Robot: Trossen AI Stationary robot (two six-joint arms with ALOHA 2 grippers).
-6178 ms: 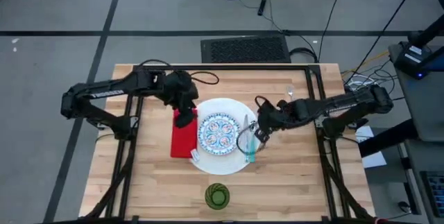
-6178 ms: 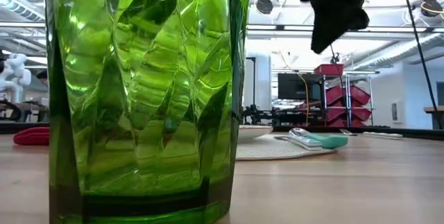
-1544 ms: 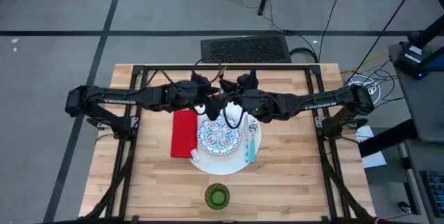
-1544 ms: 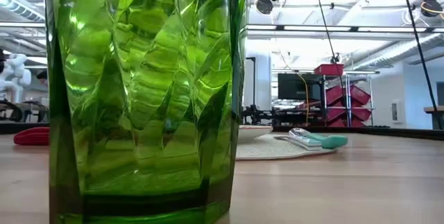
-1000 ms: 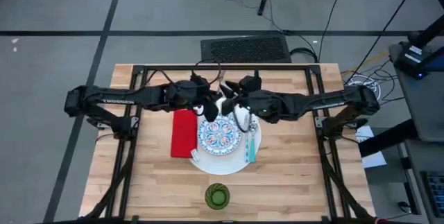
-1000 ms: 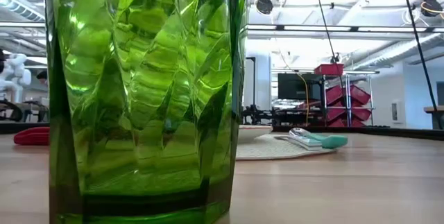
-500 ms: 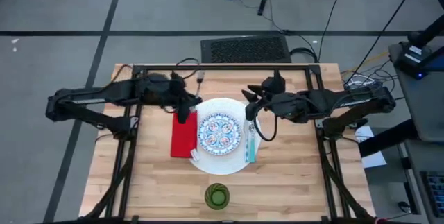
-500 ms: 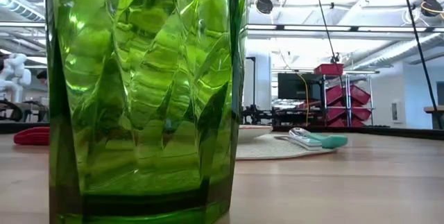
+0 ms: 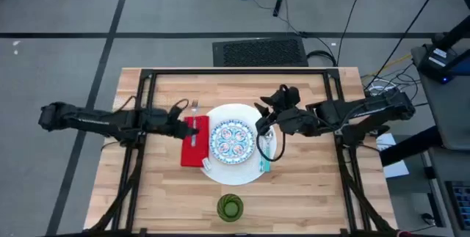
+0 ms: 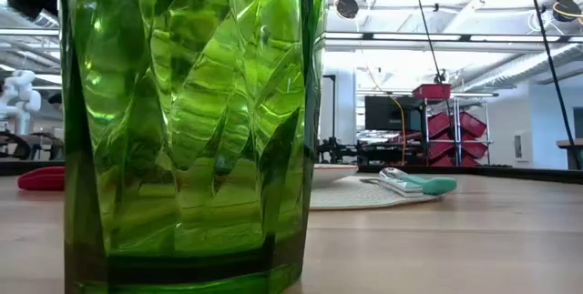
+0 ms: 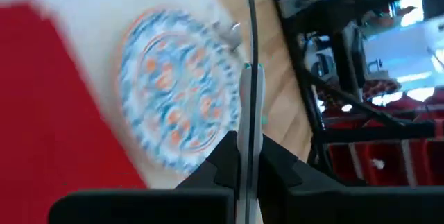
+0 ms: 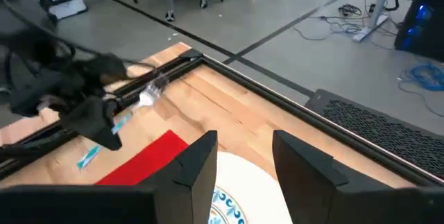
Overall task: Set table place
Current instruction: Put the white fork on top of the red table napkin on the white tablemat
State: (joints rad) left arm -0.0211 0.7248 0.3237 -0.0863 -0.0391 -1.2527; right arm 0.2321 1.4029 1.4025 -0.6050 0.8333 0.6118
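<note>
1. The big white plate [image 9: 236, 177] sits in the middle of the table [image 9: 308, 193]. The small blue-and-red plate [image 9: 233, 140] lies on top of it. That part looks done.
2. The red napkin [image 9: 193, 150] lies flat just beside the white plate, on the left arm's side. That looks done too.
3. The left gripper [image 9: 183, 124] is pinched tight on the silver fork [image 9: 194, 107]. It holds the fork over the far end of the napkin. I cannot tell if the fork touches the cloth. I think the fork must be laid down and let go. That is the main job left.
4. The right gripper [image 12: 243, 172] hangs over the far right side of the white plate. Its fingers are spread apart and hold nothing.
5. The teal-handled spoon [image 9: 264, 161] lies on the right edge of the white plate.
6. The green glass cup [image 9: 230, 208] stands upright near the front edge of the table, apart from the plates. It may need to go closer.
7. Counting: one big plate, one small plate, one napkin, one fork, one spoon, one cup.
</note>
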